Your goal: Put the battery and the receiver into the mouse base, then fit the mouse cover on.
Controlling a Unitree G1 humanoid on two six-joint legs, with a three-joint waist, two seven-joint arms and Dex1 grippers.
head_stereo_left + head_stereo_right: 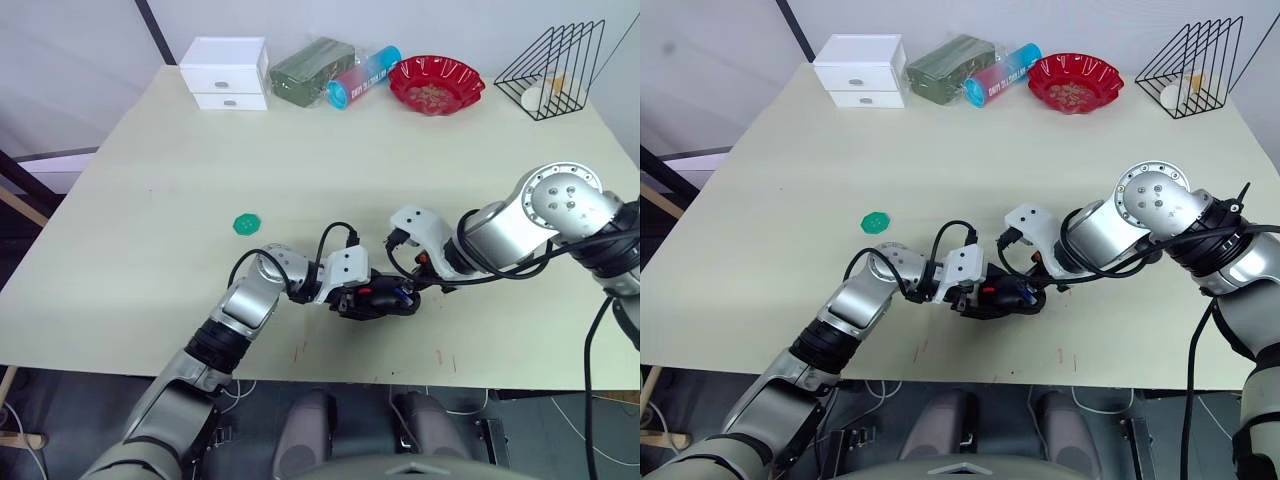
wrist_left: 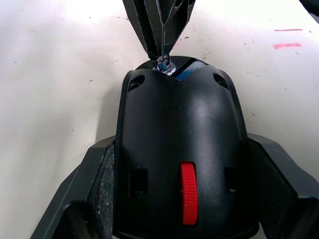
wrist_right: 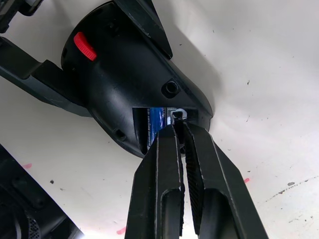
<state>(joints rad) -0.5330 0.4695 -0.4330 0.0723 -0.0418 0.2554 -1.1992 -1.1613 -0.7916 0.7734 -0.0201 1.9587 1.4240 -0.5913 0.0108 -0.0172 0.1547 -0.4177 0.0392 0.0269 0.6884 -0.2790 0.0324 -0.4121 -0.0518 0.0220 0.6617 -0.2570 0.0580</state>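
Near the front edge of our pale worktop [image 1: 150, 170], our left gripper [image 2: 179, 219] has its fingers spread around the black oval mouse base [image 2: 182, 149] with its red wheel, clamping its sides. Our right gripper [image 3: 179, 130], fingers nearly closed, pinches a small metal piece, likely the receiver, beside the blue-ended battery [image 3: 157, 122] already seated. A skewed push could jam the piece or knock the base loose.

Mouse base [image 1: 378, 298] near table [image 1: 150, 180] front edge, between both grippers; battery [image 3: 157, 122] inside base.
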